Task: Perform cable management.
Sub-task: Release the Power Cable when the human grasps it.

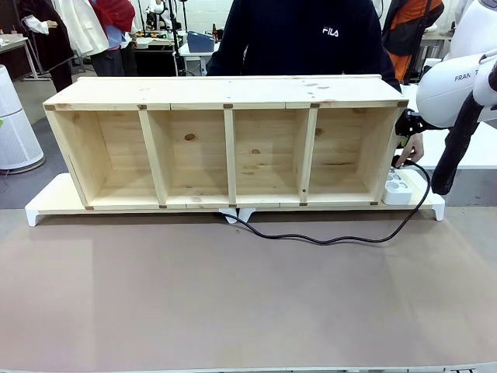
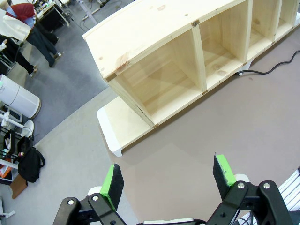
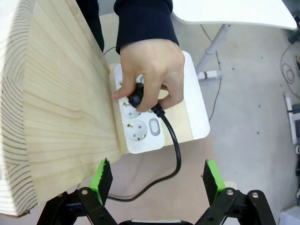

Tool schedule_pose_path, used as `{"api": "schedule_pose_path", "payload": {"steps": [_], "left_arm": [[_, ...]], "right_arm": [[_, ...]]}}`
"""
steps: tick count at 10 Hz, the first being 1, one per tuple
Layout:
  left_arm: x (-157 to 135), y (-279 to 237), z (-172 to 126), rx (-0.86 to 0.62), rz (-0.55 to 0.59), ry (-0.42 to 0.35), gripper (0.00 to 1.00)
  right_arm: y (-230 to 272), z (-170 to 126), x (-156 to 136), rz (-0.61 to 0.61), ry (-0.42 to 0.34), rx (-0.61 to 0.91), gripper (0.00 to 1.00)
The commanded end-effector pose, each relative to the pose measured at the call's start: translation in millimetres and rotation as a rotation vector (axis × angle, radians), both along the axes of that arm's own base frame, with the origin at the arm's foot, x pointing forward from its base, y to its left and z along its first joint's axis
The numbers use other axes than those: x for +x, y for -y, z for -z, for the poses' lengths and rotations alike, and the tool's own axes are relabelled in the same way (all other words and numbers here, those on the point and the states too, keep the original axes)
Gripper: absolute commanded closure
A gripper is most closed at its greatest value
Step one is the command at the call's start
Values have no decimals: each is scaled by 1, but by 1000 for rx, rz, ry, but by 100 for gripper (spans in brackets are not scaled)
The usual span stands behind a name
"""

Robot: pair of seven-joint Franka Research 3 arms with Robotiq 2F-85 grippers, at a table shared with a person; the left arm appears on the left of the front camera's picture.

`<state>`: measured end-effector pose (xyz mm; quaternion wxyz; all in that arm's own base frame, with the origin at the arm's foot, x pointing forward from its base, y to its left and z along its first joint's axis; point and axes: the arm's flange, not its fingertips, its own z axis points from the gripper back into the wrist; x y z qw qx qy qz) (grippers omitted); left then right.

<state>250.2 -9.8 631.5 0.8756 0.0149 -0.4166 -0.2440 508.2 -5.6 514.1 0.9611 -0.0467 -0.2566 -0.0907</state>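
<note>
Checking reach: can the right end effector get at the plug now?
Probably not cleanly. The open right end effector hangs above the power strip, but the person's hand covers the plug; only the cable lies free.

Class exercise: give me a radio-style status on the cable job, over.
Left gripper open over bare mat. Right gripper open above the power strip. Person's hand on the cable plug at the strip. Wooden shelf alongside.

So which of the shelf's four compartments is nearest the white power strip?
The rightmost compartment in the front view; the power strip sits just outside its end wall, where the person's hand grips the plug.
</note>
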Motion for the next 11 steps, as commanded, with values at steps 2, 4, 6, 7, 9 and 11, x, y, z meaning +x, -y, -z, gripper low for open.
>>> {"api": "schedule_pose_path", "payload": {"steps": [2,4,6,7,9,11], "left_arm": [[2,1,0,-15,-11,5,0],[2,1,0,-15,-11,5,0],[2,1,0,-15,-11,5,0],[2,1,0,-15,-11,5,0],[2,1,0,-15,-11,5,0],[2,1,0,-15,-11,5,0]], "right_arm": [[0,0,0,0,0,-1,0],[0,0,0,0,0,-1,0],[0,0,0,0,0,-1,0],[0,0,0,0,0,-1,0],[0,0,0,0,0,-1,0],[0,0,0,0,0,-1,0]]}}
